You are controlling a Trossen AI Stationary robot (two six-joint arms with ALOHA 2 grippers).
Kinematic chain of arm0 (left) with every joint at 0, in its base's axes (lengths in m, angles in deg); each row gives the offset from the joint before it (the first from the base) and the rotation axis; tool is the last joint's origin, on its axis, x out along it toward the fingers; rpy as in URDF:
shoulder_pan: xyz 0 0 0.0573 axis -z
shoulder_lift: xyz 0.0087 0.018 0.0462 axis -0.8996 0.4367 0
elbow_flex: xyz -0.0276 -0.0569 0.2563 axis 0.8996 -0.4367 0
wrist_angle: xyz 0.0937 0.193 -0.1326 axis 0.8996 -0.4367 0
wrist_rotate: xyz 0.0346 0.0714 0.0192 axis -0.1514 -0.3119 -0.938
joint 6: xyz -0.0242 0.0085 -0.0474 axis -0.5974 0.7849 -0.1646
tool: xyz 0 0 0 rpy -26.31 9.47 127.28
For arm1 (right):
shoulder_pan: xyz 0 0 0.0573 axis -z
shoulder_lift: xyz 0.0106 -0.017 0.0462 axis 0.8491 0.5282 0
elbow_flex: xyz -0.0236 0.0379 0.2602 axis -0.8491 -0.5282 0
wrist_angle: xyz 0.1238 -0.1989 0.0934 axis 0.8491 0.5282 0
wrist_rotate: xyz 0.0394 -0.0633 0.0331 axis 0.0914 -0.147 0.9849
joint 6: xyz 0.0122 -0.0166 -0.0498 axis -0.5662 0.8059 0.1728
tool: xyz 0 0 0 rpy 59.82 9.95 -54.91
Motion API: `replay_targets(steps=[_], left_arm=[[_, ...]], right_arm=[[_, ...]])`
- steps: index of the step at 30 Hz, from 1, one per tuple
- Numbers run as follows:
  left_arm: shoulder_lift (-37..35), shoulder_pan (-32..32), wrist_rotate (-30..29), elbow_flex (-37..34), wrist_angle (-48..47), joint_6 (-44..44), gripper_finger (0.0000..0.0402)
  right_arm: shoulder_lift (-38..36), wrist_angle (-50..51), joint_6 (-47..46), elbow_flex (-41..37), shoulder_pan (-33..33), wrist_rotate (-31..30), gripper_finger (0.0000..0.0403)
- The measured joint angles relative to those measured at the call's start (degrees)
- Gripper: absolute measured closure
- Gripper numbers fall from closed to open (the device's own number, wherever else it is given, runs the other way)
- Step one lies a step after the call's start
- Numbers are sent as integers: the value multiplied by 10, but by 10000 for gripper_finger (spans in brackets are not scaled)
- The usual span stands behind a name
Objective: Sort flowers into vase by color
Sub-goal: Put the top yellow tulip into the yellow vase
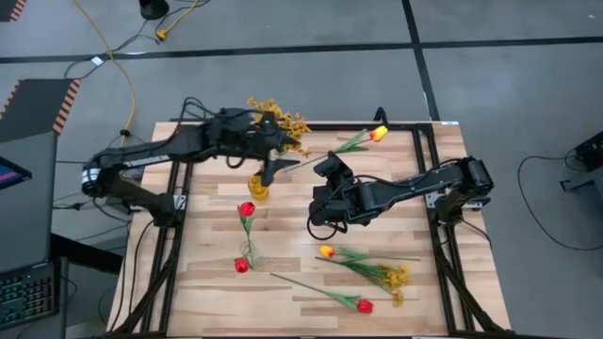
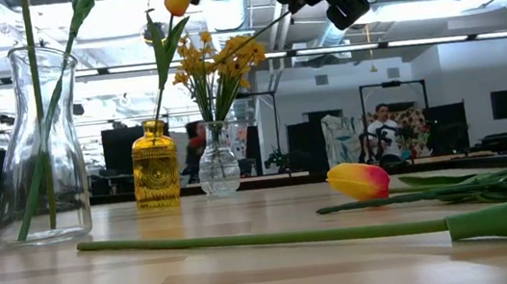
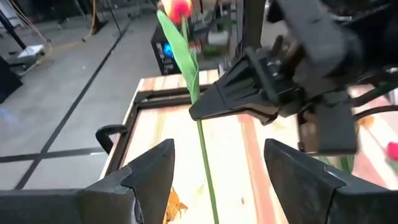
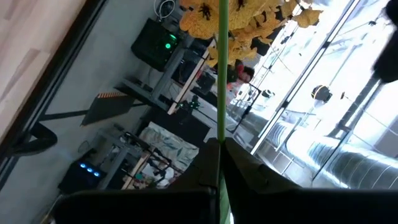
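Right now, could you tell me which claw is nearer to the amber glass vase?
The left. The open left claw hovers right beside the amber vase, just above it. The right claw, shut on a yellow-orange tulip stem, sits farther toward the table's middle.

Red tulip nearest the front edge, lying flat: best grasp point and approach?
Grip the red tulip mid-stem, coming straight down from above, fingers across the stem. It lies flat and diagonal on the table; mid-stem looks bare, while the head end lies close to the yellow spray.
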Motion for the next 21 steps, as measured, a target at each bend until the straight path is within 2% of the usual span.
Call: replay_targets(steps=[8, 15, 21], left_arm=[[59, 2, 0, 37, -14, 23, 166], [65, 2, 0, 38, -28, 27, 166], [65, 2, 0, 38, -44, 25, 166]], right_arm=[[0, -29, 27, 0, 0, 0, 365], [0, -34, 30, 0, 0, 0, 365], [0, -85, 67, 0, 0, 1, 365]])
